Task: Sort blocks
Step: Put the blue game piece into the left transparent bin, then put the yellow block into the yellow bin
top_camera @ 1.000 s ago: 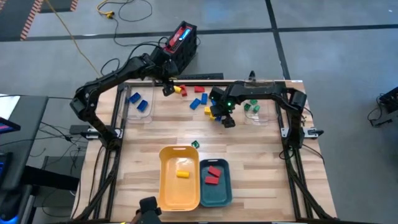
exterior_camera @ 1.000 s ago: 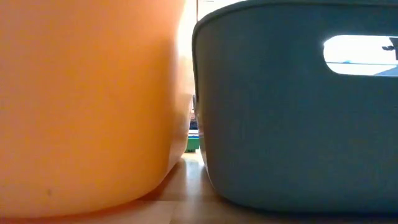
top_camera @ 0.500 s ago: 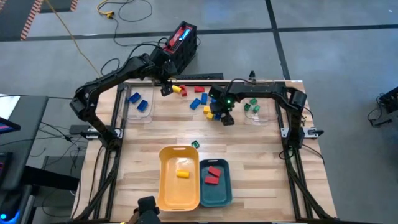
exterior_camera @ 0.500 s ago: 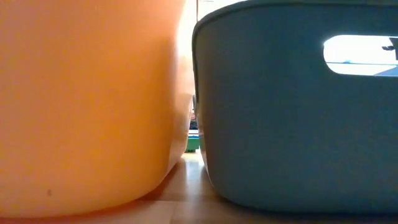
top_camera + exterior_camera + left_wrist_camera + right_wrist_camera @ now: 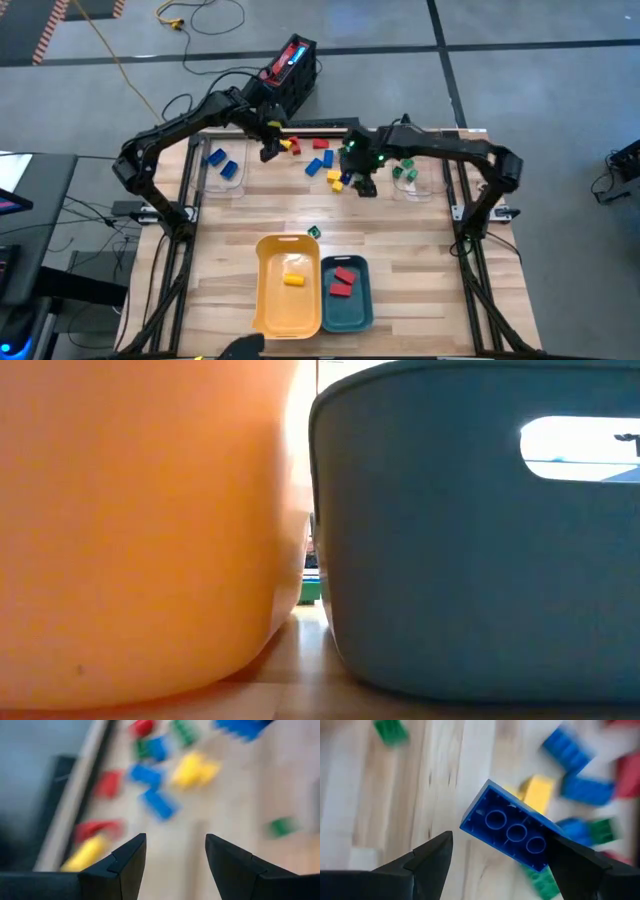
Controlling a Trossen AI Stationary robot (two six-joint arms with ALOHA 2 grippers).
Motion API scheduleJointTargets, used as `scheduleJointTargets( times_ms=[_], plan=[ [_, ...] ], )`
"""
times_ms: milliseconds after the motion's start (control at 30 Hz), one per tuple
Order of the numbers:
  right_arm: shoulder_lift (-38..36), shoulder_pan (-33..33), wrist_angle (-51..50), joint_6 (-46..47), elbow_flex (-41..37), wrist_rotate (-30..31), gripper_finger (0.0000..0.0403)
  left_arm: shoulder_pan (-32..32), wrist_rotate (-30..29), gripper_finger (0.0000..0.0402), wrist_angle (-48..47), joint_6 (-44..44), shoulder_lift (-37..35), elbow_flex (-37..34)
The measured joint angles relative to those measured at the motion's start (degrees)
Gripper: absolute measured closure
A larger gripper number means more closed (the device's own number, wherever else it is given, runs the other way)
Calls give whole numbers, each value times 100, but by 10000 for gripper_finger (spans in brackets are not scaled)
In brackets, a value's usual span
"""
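- right gripper has shifted toward the table's far edge over the last second, and the arm's elbow has swung out past the right edge; it sits over the near side of the loose block pile.
- right wrist view: blue block sits between the gripper's fingers, hollow underside with three round tubes facing the camera, tilted. One end reaches the finger on one side; a clear gap shows at the other finger. Grip looks one-sided or loose, so probably lifted but shaky; could slip.
- judgement: a blue block is picked, next is carrying it to the clear container at the left edge, which already has two blue ones.
- left gripper hovers near the far edge at the left end of the pile, fingers apart, nothing between them. Left wrist view shows red, blue, yellow and green blocks ahead of it, blurred, well apart from the tips.
- yellow tray by the near edge holds a yellow block; teal tray touching beside it holds two red.
- greens sit in the clear container toward the right edge; one stray green block lies just past the yellow tray.
- low view: only tray walls, with a green block in the gap between them.
- most of the pile is unsorted.
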Motion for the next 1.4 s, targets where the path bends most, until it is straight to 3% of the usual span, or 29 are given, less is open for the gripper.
scheduleJointTargets(
  times_ms=[133, 233, 433, 667, 933, 1067, 1200, 1400],
  plan=[
    [-348, 99, 516, 58, 324, 8, 78, 13, 1249, 203, 476, -1388, 3, 0],
    [-342, 218, 670, 36, 654, 278, 78, 1, 1374, 203, 911, -2902, 3, 0],
    [-331, 355, 733, -368, 1010, 1036, 78, -48, 1891, 202, 1124, -4099, 5, -2],
    [-331, 335, 726, -589, 1143, 1081, 78, -440, 1991, 156, 2242, -5304, 16, -2],
    [-330, 492, 691, -482, 1143, 1082, 78, -639, 1613, 97, 2387, -5197, 115, -18],
    [-323, 498, 51, 126, 1057, 1053, 79, -631, 1607, 97, 1879, -4360, 107, -26],
    [-213, 399, 242, 467, 621, 964, 91, -501, 940, 103, 924, -3347, 125, -31],
    [-237, 154, 308, 978, 234, 819, 111, -352, 694, 113, 721, -3355, 279, -33]
  ],
)
